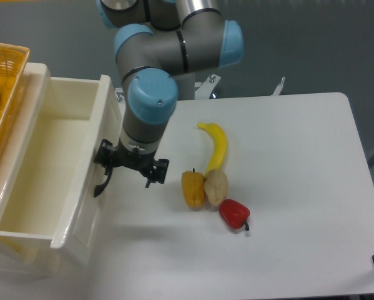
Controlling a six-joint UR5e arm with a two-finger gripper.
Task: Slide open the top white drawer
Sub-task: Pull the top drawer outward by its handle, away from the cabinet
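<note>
Matte white table (286,187), grey wall behind, black two-finger gripper (115,165) open at curved black handle (102,182) of glossy cream-white top drawer (80,187), yellow banana (216,147) right of fingers

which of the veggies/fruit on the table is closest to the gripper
The yellow-orange bell pepper, leftmost of the cluster, lies closest to the gripper. The potato touching it, the banana and the red bell pepper all lie farther right.

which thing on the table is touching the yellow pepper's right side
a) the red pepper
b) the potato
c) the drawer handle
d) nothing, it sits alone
b: the potato lies pressed against the right side of the yellow pepper, while the red pepper sits lower right, next to the potato rather than the yellow one.
</note>
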